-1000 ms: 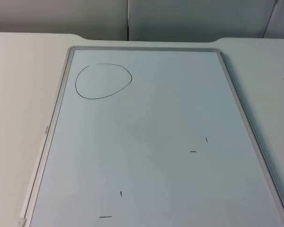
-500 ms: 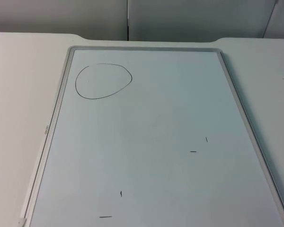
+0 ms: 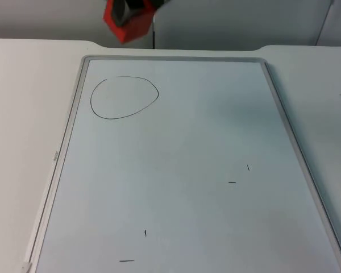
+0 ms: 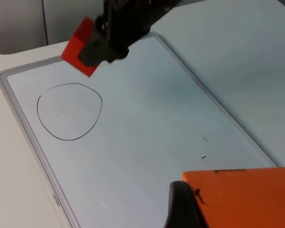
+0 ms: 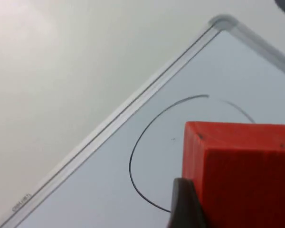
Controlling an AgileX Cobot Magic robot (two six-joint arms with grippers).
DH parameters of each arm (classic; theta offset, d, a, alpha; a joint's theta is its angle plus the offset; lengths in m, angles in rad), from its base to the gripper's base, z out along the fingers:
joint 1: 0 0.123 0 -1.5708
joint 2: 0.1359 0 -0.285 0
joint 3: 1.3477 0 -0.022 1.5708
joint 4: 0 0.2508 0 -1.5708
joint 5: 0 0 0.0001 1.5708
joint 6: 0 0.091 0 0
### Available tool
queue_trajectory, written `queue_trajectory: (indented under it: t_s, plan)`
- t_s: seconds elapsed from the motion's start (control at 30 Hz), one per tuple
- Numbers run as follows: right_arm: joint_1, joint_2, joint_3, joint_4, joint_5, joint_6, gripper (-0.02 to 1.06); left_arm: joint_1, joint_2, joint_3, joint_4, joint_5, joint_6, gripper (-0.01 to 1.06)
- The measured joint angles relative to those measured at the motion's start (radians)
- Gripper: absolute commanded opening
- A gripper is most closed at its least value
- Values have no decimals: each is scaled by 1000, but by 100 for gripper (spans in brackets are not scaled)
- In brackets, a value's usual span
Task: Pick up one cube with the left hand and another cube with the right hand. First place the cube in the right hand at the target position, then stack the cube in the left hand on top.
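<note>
A red cube [image 3: 131, 28] hangs in the air beyond the whiteboard's far edge, with my right gripper [image 3: 125, 10] shut on it. It is behind and above the hand-drawn target circle [image 3: 125, 98] at the board's far left. The left wrist view has the same red cube [image 4: 78, 47] in the right gripper [image 4: 99, 50], close to the circle [image 4: 69, 111]. My left gripper [image 4: 247, 211] is shut on an orange cube [image 4: 247, 194], held high outside the top view. From the right wrist, the red cube [image 5: 242, 171] sits over the circle [image 5: 149, 142].
The whiteboard, with its grey frame [image 3: 74, 114], covers most of the table. A few short pen marks [image 3: 232, 182] lie on its near half. The grey partition wall [image 3: 227, 23] stands right behind the board's far edge.
The right gripper with the red cube has come into the top view at its upper edge. Both earlier frames showed just the board, with no arm over it.
</note>
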Motion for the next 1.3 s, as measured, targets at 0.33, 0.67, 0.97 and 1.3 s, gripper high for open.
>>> queue_trajectory:
  t_s: [0.33, 0.67, 0.97, 1.3]
  plan:
    - [2, 135, -5, -35, -85, 0, 0, 0, 0, 0, 0, 0, 0, 11]
    - [15, 187, -6, -44, -138, 2, 0, 0, 0, 0, 0, 0, 0, 11]
    - [15, 202, -6, -49, -160, 2, 0, 0, 0, 0, 0, 0, 0, 11]
    - [15, 213, -6, -50, -161, 3, 0, 0, 0, 0, 0, 0, 0, 11]
